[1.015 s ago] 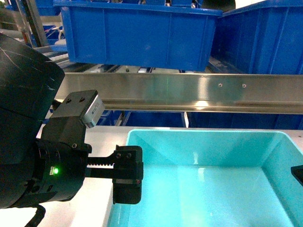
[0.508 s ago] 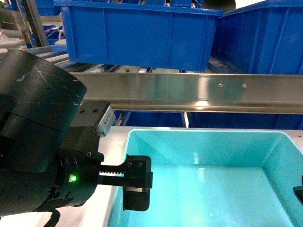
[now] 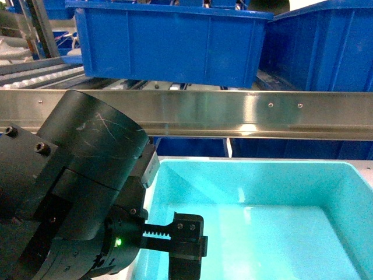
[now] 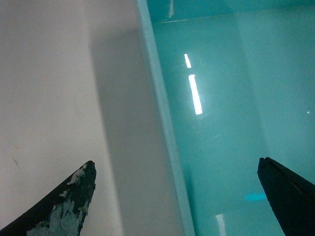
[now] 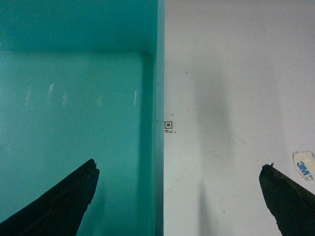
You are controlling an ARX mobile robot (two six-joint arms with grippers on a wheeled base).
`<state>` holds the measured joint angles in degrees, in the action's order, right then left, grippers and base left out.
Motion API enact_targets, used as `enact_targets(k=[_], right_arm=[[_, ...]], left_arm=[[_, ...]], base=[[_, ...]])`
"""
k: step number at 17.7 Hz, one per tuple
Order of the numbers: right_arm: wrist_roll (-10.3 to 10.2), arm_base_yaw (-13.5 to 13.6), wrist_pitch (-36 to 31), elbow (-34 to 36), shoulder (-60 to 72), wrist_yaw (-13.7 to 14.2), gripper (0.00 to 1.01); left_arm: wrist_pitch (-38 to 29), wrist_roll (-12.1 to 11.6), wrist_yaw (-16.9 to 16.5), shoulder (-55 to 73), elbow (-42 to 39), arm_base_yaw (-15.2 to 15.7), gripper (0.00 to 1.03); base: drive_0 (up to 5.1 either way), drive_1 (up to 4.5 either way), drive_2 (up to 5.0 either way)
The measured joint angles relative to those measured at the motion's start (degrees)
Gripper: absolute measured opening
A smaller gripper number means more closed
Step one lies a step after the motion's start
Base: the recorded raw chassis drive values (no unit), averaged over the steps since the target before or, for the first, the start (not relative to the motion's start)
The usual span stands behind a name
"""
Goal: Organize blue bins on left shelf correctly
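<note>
The turquoise bin (image 3: 262, 216) sits on the white bench (image 5: 236, 73), just below and in front of the left shelf's steel rail (image 3: 233, 114), not yet lifted. Your left pincer (image 4: 174, 196) is spread wide astride the bin's left wall; your right pincer (image 5: 179, 196) is spread wide astride its right wall. Two royal-blue bins (image 3: 175, 41) already rest on the rollers above the rail. Gripping, lifting and shelving remain, I judge.

"3M" on tape roll (image 5: 306, 166); small square code sticker (image 5: 169, 126), unreadable
</note>
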<state>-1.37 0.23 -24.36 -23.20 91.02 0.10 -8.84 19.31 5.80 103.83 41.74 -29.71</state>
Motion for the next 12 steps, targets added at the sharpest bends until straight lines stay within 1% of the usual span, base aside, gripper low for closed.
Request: enact_targets(k=[3,5,7,8,10,12], right_arm=[[0.55,0.31,-1.31,0.24,2.05,0.13,0.98],[0.55,1.64,-1.36,0.24,3.08,0.57,0.98],[0.55,3.21,-1.22,0.15,3.13,1.03,0.98],[0.55,3.54,-1.29,0.07,3.41,1.27,0.98],[0.52,3.91,-1.88,-0.46,4.9,2.43,0.98],[0.37,3.82,-4.44,-0.7,6.75,4.09,0.98]], left_arm=[[-0.13,0.42,0.92,0.76,0.74,0.2,0.98],[-0.15,0.83,1.68,0.9,0.79,0.52,0.98],[-0.09,1.01,1.57,0.98,0.81,0.55,0.98],[-0.22,1.05,1.05,1.03,0.83,0.57,0.98],[-0.07,1.05,1.01,1.07,0.92,0.55,0.98],[0.26,1.03,1.01,1.07,0.92,0.55,0.98]], base=[[0.0,0.0,0.0],[0.0,0.0,0.0],[0.0,0.0,0.0],[0.0,0.0,0.0],[0.0,0.0,0.0],[0.0,0.0,0.0]])
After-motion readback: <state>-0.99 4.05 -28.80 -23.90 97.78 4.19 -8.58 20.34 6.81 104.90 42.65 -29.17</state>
